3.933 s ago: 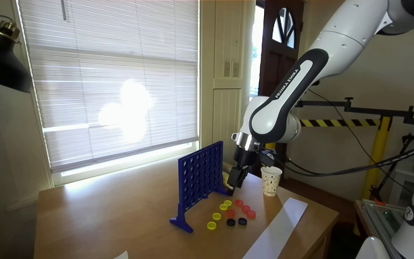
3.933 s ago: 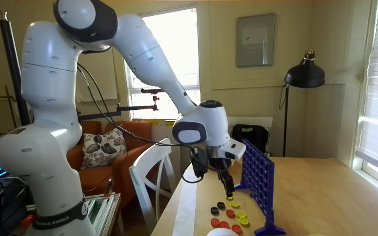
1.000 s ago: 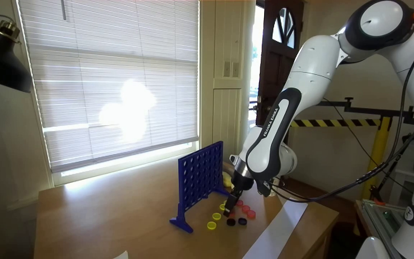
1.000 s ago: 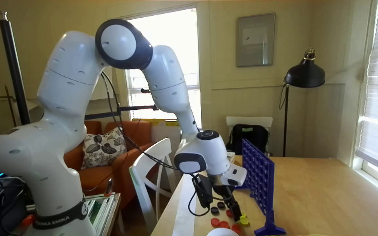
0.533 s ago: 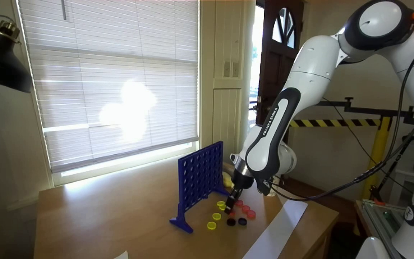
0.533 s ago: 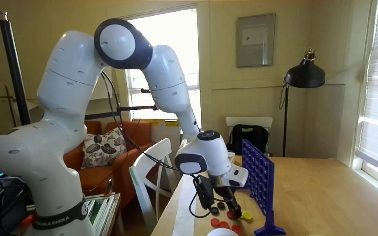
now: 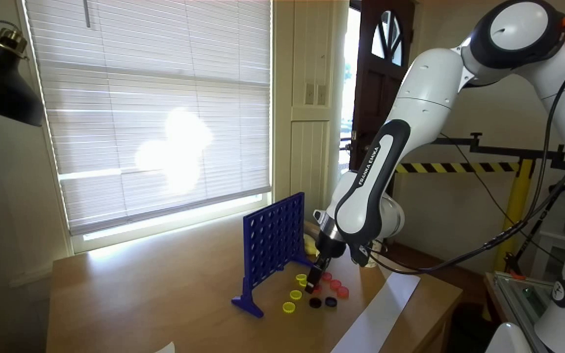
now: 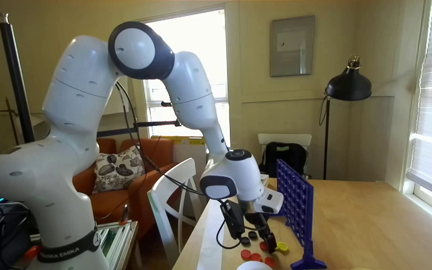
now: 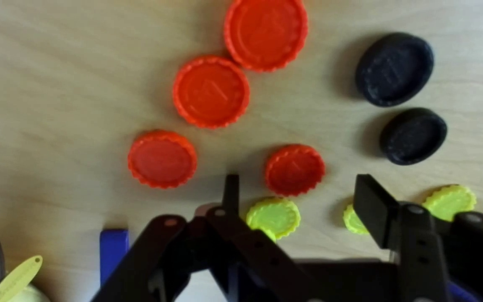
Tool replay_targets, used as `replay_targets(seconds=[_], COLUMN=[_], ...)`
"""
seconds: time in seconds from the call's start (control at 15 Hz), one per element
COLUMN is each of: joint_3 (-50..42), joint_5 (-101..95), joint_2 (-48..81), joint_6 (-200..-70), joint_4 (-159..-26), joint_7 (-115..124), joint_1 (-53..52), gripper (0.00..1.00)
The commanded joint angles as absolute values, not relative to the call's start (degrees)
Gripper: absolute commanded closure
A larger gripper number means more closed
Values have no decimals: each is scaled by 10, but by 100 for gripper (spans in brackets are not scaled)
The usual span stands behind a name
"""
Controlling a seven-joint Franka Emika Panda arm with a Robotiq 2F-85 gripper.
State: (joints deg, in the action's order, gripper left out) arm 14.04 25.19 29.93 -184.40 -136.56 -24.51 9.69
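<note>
Left to right, in an exterior view: black lamp shade (image 7: 3,81), beyond the left edge of the counter (image 7: 155,289); pale window blind (image 7: 140,88), behind the window-side edge; blue grid (image 7: 274,240), upright on splayed feet, well inward of the window-side edge. Next, four yellow caps (image 7: 289,307), loosely lined up between grid and robot-side edge, two of them close together. Immediately beside this group, low over the counter, end effector (image 7: 310,288), tilted downward, fingers (image 9: 371,209) parted. Between these in the wrist view, nearest yellow cap (image 9: 275,216), close to one finger; contact impossible to tell. Just ahead of the fingertips, one red cap (image 9: 295,170). Farther right, three red caps (image 7: 335,284) in a row toward the door-side edge, and two black caps (image 7: 331,301) side by side, farther from that edge. Then paper cup (image 7: 372,262), partly hidden by the arm (image 7: 371,181), near the door-side edge; lastly white strip (image 7: 378,314), flat along the robot-side edge, just inward of it.
</note>
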Motion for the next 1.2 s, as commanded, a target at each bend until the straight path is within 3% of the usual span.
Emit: replay_targets(seconds=[0.0, 0.07, 0.2, 0.4, 0.47, 0.6, 0.8, 0.93, 1.07, 1.13], joint_3=[134, 133, 130, 126, 124, 122, 120, 115, 107, 103], joint_5=[246, 246, 246, 246, 246, 246, 247, 247, 248, 248], joint_2=[306, 305, 303, 302, 302, 301, 298, 296, 293, 292], joint_6=[-1842, -1842, -1841, -1840, -1839, -1838, -1835, -1832, -1829, -1828], joint_4=[-1360, -1362, -1362, -1362, -1363, -1364, -1366, -1368, -1372, -1372], joint_7=[-251, -251, -251, -251, -252, -253, -252, -251, -250, -250], joint_1=[93, 92, 90, 89, 88, 87, 80, 75, 69, 66], gripper=[30, 34, 58, 73, 31, 34, 16, 9, 13, 22])
